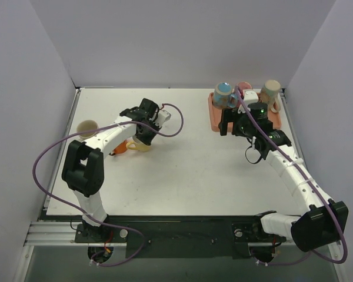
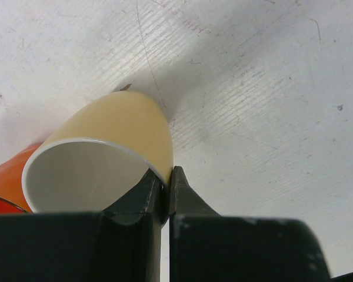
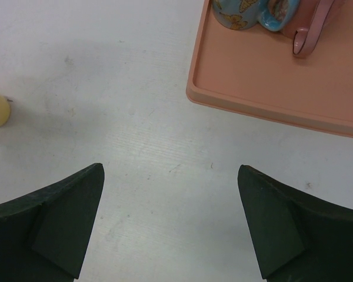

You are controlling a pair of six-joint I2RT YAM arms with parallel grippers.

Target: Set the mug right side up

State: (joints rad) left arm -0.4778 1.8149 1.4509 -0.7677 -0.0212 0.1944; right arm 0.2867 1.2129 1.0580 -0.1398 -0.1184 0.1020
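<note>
The mug (image 2: 117, 126) is pale yellow outside and white inside. It stands upright on the white table, mouth toward the left wrist camera. My left gripper (image 2: 165, 171) is shut on its rim, with one finger inside the mouth and the other on the outer wall. From above, the left gripper (image 1: 143, 139) sits over the mug (image 1: 139, 147) at the table's left middle. My right gripper (image 3: 170, 176) is open and holds nothing. It hangs over bare table beside the tray, and in the top view the right gripper (image 1: 226, 126) is far to the mug's right.
An orange object (image 2: 6, 179) lies against the mug's left side. A pink tray (image 1: 214, 119) at the back right holds a blue mug (image 1: 225, 94), a pink mug (image 1: 250, 97) and a beige mug (image 1: 271, 91). A tan cup (image 1: 87, 127) stands near the left table edge.
</note>
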